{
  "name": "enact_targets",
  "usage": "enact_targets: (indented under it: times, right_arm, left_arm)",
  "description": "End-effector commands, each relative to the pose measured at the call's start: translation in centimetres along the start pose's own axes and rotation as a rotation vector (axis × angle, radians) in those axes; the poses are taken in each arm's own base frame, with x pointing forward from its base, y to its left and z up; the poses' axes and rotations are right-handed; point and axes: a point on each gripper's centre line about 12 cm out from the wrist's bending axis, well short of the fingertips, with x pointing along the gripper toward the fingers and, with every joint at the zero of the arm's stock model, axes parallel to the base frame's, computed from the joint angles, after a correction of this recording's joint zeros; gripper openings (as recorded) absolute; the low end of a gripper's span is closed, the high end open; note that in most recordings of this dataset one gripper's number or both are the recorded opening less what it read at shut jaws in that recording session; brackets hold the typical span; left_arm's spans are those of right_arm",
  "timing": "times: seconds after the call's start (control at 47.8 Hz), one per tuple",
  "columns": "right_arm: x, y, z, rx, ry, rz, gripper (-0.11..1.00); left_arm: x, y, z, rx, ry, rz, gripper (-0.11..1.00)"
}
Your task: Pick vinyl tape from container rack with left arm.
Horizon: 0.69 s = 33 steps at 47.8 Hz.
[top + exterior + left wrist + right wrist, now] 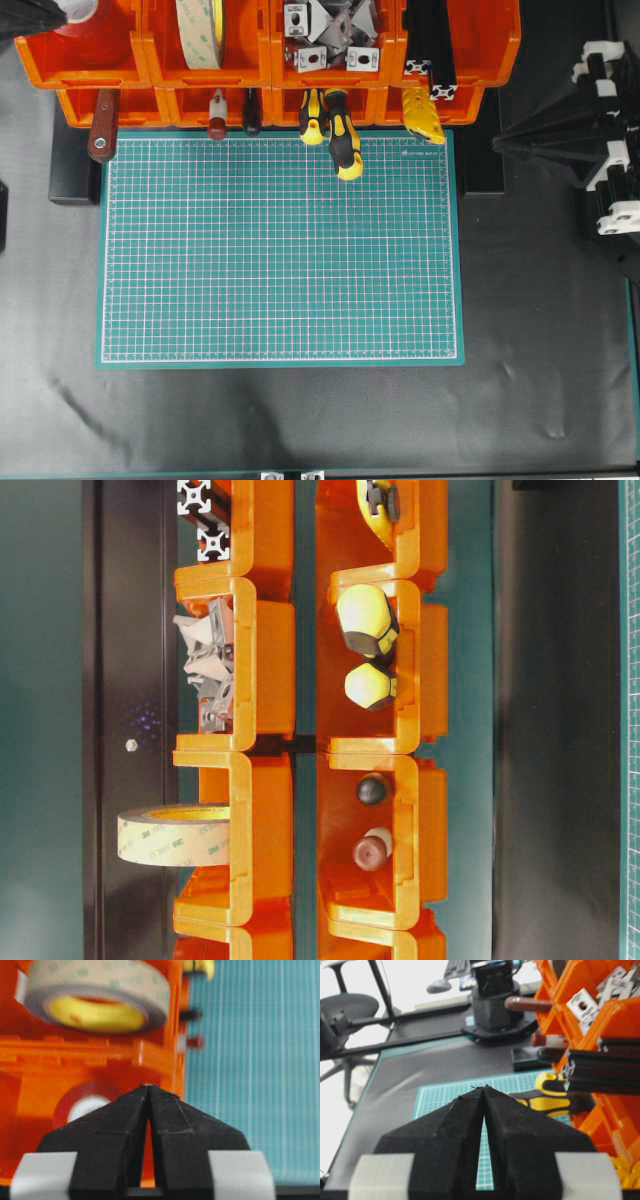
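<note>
Left gripper (148, 1087): black jaws seen pressed together at the tips, nothing pinched, poised just in front of the tape bin.
Vinyl tape: small glossy red roll with white core (82, 1105), seen lying in the upper-left bin of the bright orange plastic container rack (455, 55), partly hidden behind the left jaws.
Cream tape roll (200, 32): stood on edge in the neighbouring bin.
Right gripper (485, 1091): jaws met at the tips, empty, held above the desk to the right of the green gridded cutting mat (280, 250).

Vinyl tape (82, 1105) half behind fingers (120, 1135)
</note>
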Motion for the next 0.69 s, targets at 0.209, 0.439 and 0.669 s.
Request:
enact_targets:
  times: [0.209,0.439,0.669]
  right_arm:
    - [0.4,0.2,1.0,-0.011,-0.015,0.005,0.00]
    - [0.4,0.3,0.7,-0.015,-0.002,0.010,0.00]
    - [0.4,0.3,0.6,-0.013,0.000,0.011,0.00]
  left_arm:
    - [1.3,1.9,0.8,-0.009,0.239,-0.007,0.52]
    - [2.4,1.9,0.9,-0.011,0.288,-0.020,0.83]
    - [4.0,1.7,0.2,-0.022,0.336,-0.030,0.81]
